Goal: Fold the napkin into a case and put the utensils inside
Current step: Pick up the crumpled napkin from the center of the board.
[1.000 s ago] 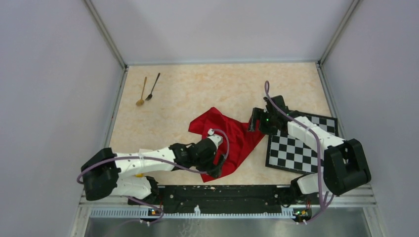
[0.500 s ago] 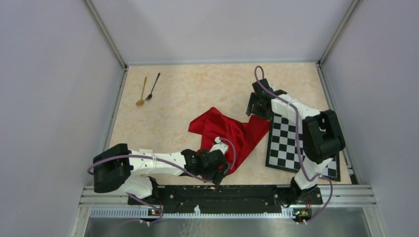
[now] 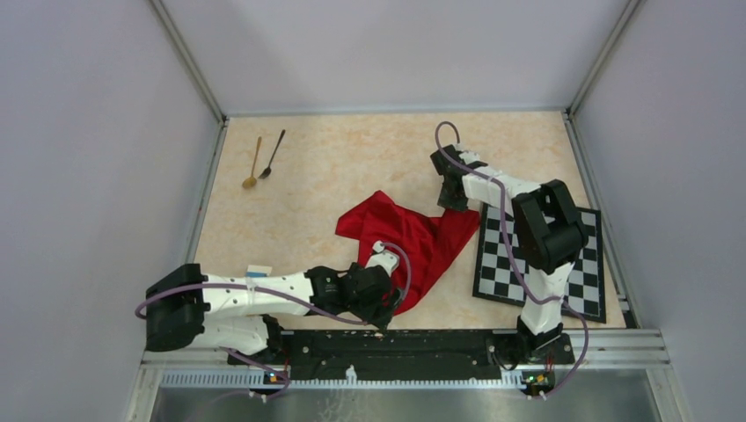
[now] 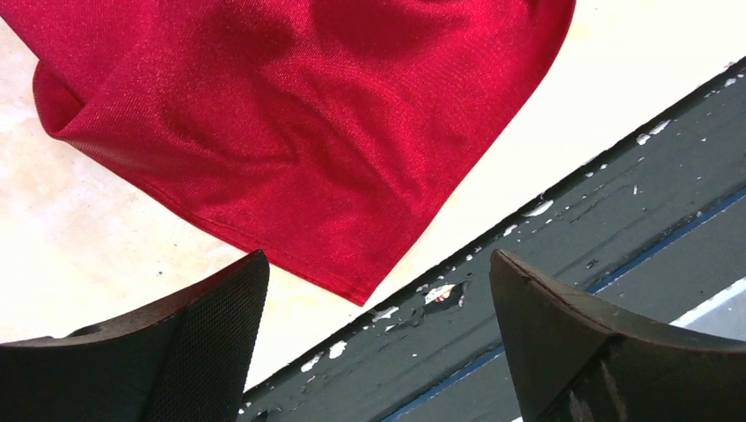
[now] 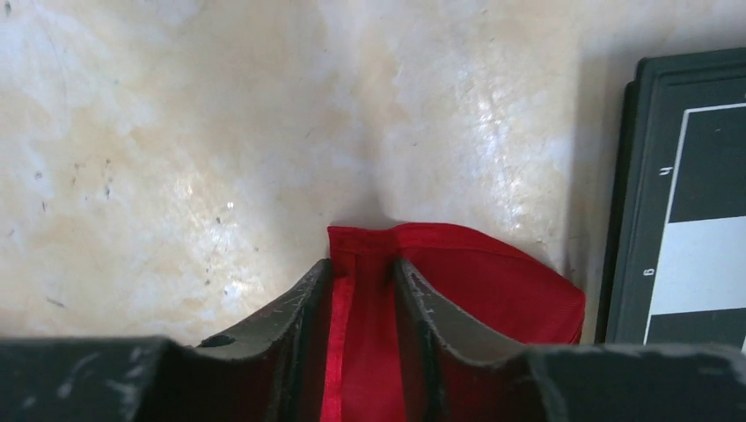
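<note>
As right fingers (image 5: pixel 295 338) closed, napkin (image 5: pixel 493 281) caught.

The beige table (image 3: pixel 352 158) bears the napkin (image 3: pixel 422 242), chequered mat (image 3: pixel 493 272), gold spoon (image 3: pixel 255 163), black spoon (image 3: pixel 273 156).

Mat (image 5: pixel 695 255): two small white letters (image 5: pixel 670 170) on its dark border, turned sideways, seen in the right wrist view only. One reads h. The other (image 5: pixel 648 272), further along the same border, looks like g. Nothing else readable.
</note>
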Robot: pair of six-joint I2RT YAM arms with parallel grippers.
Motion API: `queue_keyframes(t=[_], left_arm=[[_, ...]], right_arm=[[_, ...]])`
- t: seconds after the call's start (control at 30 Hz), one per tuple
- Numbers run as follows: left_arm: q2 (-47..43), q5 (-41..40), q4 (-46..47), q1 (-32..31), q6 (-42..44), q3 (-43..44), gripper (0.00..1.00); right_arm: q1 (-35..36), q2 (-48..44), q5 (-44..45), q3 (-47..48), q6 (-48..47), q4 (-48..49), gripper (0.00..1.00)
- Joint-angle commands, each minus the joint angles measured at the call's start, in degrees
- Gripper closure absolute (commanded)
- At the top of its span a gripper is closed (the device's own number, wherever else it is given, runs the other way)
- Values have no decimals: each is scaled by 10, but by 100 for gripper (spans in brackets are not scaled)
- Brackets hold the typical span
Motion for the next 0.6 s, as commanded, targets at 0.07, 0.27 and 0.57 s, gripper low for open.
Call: queue_keyframes(t=[0.07, 0.27, 0.57], left_arm=[[36, -16, -12, -3, 22, 12, 3], [108, -40, -24, -3, 33, 29, 14], [190, -81, -56, -2, 5, 56, 48]], right_arm=[[5, -8, 19, -56, 25, 48, 86], [5, -36, 25, -55, 12, 50, 100], [5, -84, -10, -43, -13, 42, 100]])
